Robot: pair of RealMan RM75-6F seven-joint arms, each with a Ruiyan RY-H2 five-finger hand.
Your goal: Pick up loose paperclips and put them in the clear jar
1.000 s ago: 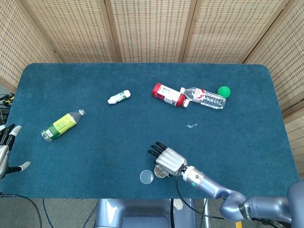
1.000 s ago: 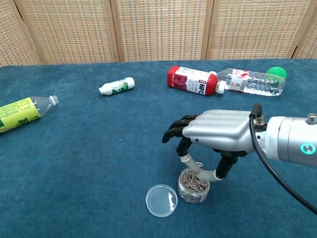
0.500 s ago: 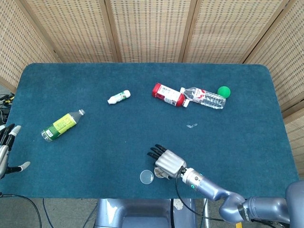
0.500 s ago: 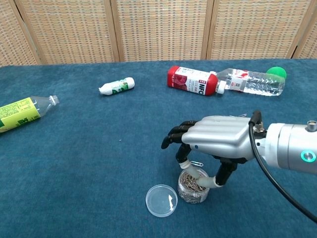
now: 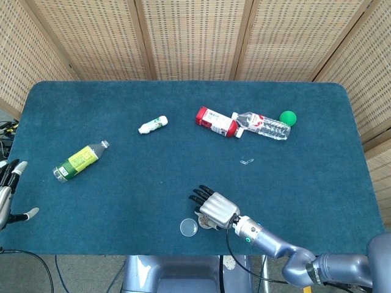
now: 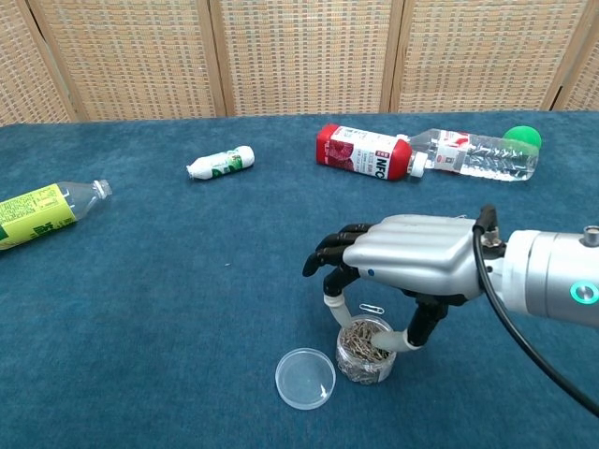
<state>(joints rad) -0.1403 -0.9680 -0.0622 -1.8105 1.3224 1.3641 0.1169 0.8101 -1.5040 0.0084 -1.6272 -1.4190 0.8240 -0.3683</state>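
Jar [image 6: 365, 351] nearly full of clips, lid [image 6: 305, 378] off beside it. Right hand [image 6: 412, 267] above, fingers released, one paperclip [image 6: 372, 308] lying behind the jar. Another clip [image 5: 247, 162] remains on desk [image 5: 305, 183].

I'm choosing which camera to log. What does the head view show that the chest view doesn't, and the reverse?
Only the head view shows the left hand at the table's left edge. Only the chest view shows the paperclips filling the clear jar and one paperclip on the cloth just behind it. Both show the right hand, lid and bottles.
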